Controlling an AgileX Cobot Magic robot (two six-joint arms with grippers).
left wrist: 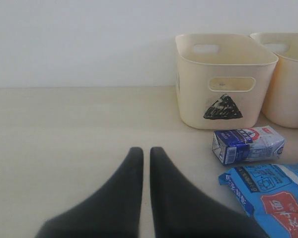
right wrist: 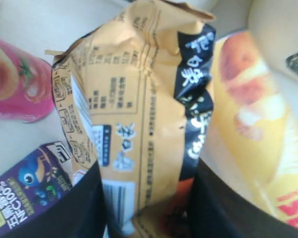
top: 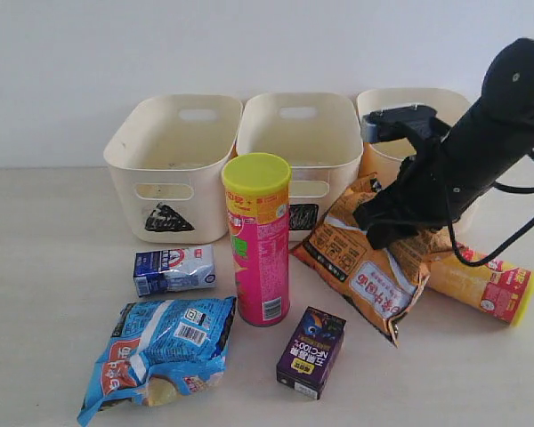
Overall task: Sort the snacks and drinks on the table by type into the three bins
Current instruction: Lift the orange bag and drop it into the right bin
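My right gripper (top: 387,227) (right wrist: 146,168) is shut on the orange-brown bag (top: 365,267) (right wrist: 139,99), which is pinched between both fingers in front of the right bin (top: 400,96). The yellow-orange canister (top: 485,285) (right wrist: 253,134) lies on its side behind the bag. The pink-red canister (top: 258,240) stands upright in the middle. On the table lie the blue-and-white carton (top: 173,269) (left wrist: 248,144), the blue-white bag (top: 165,351) (left wrist: 273,191) and the dark purple carton (top: 311,351) (right wrist: 25,193). My left gripper (left wrist: 146,151) is shut and empty over bare table, left of the triangle bin (top: 125,147) (left wrist: 223,84).
The middle bin (top: 249,124) (left wrist: 288,89) stands between the other two along the back wall; the pink-red canister partly covers its mark. My right arm and its cable hang across the right bin's front. Bare table lies at the far left.
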